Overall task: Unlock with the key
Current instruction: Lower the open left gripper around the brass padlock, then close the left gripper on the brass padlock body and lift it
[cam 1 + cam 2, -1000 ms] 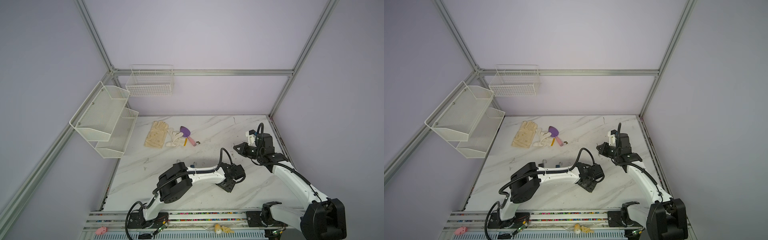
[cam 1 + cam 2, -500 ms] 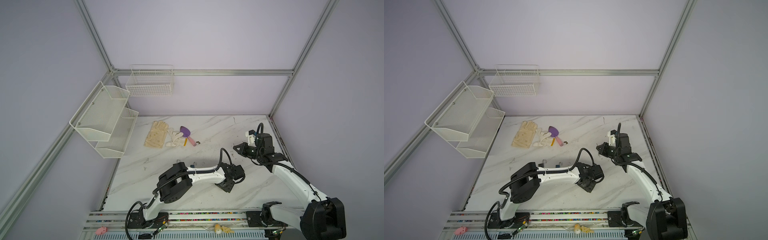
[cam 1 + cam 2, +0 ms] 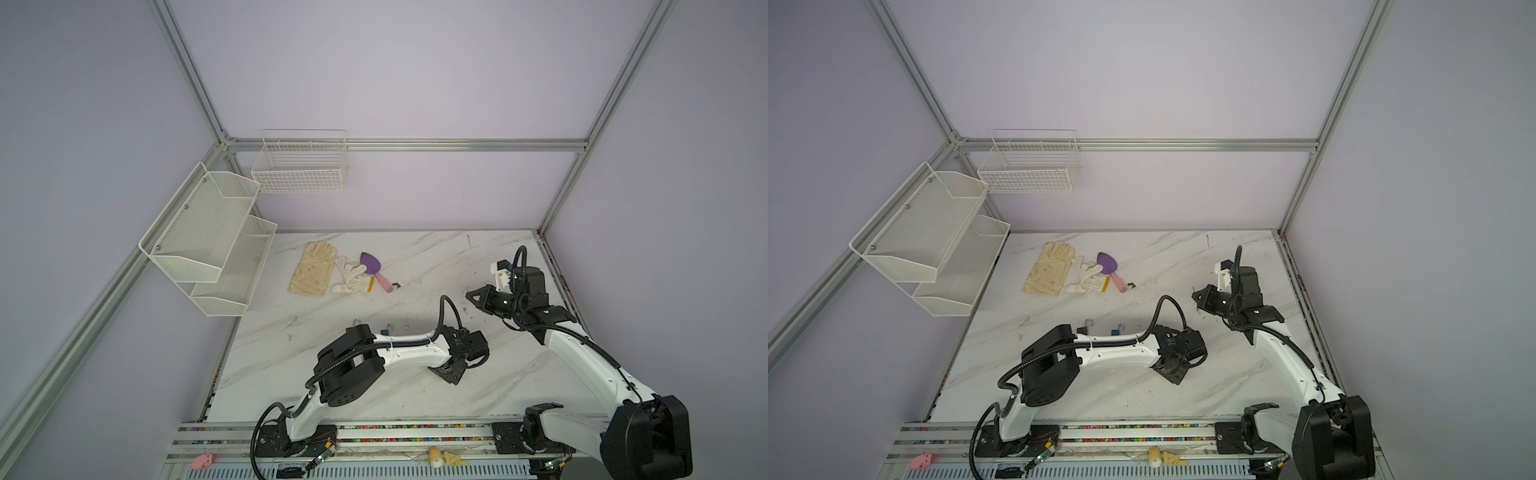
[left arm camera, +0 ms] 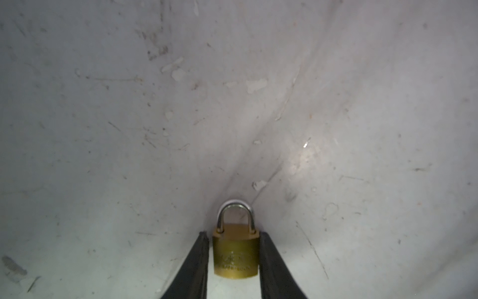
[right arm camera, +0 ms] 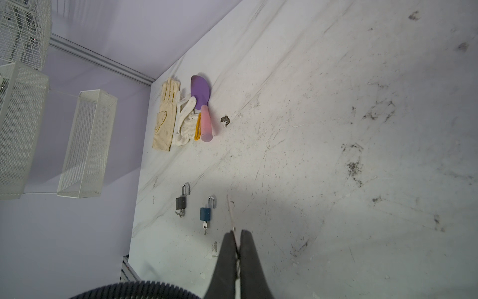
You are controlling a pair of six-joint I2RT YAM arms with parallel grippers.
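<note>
Straddling a brass padlock [image 4: 236,255], the left gripper [image 4: 234,233] has one black finger on each side of the lock's body. One finger sits against the brass. A thin strip of worktop [image 4: 336,129] shows between the other finger and the lock, so the jaws are apart and not yet clamped.

The padlock lies flat on the worktop, with both ends of its shackle seated in the body. In both top views this gripper [image 3: 451,372] [image 3: 1169,370] points down near the middle of the worktop, toward the front edge, and hides the lock.

The right gripper [image 5: 237,233] is pinched tight on a key [image 5: 231,212], whose thin blade sticks out past the fingertips. In a top view it [image 3: 471,296] is held above the worktop, nearer the right edge and well apart from the brass padlock.

A grey padlock [image 5: 181,202] and a blue padlock [image 5: 206,213] lie side by side near the left edge, each with a key in its base. Toward the back left corner lie two gloves [image 3: 312,270] and a purple trowel [image 3: 371,264] with a pink handle, which touches the smaller glove.
</note>
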